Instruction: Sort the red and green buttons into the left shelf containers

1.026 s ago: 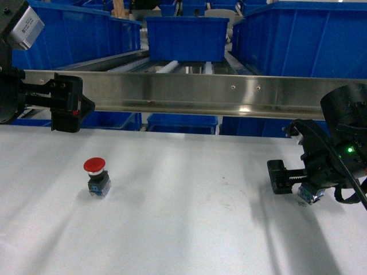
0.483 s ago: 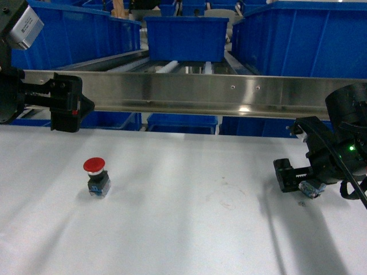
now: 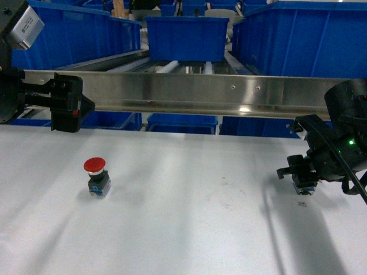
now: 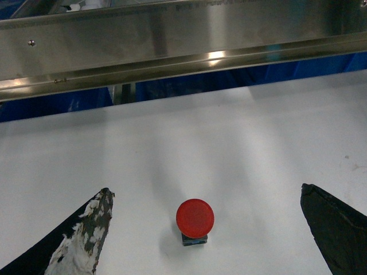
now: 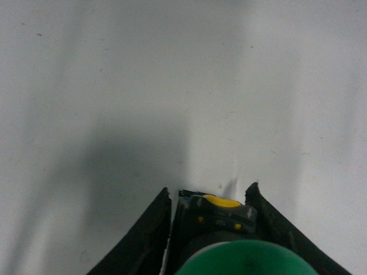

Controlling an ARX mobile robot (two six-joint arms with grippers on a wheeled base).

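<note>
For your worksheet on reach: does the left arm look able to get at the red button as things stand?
Probably yes. The left gripper is open, its fingers wide either side of the red button, which stands alone on the white table; nothing lies between them.

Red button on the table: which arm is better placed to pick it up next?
The left. In its wrist view the red button stands between the open fingers of the left gripper, which holds nothing. The right gripper is shut on the green button, far across the table.
</note>
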